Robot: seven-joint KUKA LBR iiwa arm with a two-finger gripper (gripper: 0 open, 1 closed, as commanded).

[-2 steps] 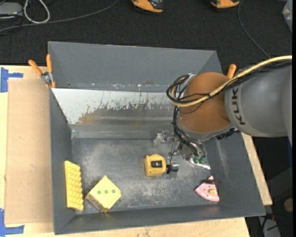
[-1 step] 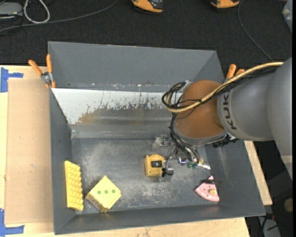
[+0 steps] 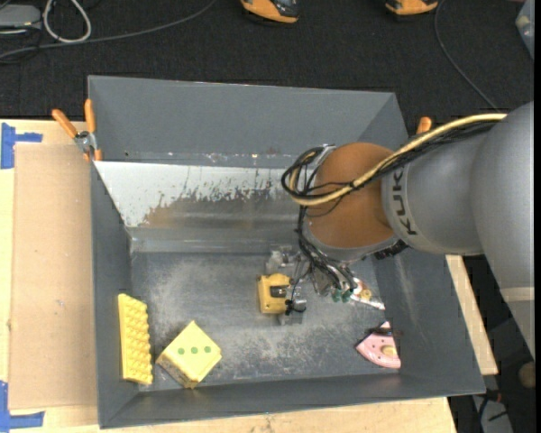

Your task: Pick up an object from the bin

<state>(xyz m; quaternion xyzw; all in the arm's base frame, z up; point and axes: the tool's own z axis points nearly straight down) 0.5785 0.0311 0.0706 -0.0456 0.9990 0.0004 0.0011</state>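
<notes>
My gripper [image 3: 295, 289] is low over the middle of the bin floor, under the orange wrist cover. A small yellow blocky thing with a dark mark [image 3: 272, 294] lies right against its left side, touching it or nearly so. Just to the right of the gripper lies a small white piece with red and green spots [image 3: 362, 295].
A pink and white flat thing [image 3: 380, 348] lies at the front right. A long yellow ridged block [image 3: 133, 338] and a yellow-green cube with green dots [image 3: 191, 353] sit in the front left corner. The arm reaches in from the right, over the bin's right side.
</notes>
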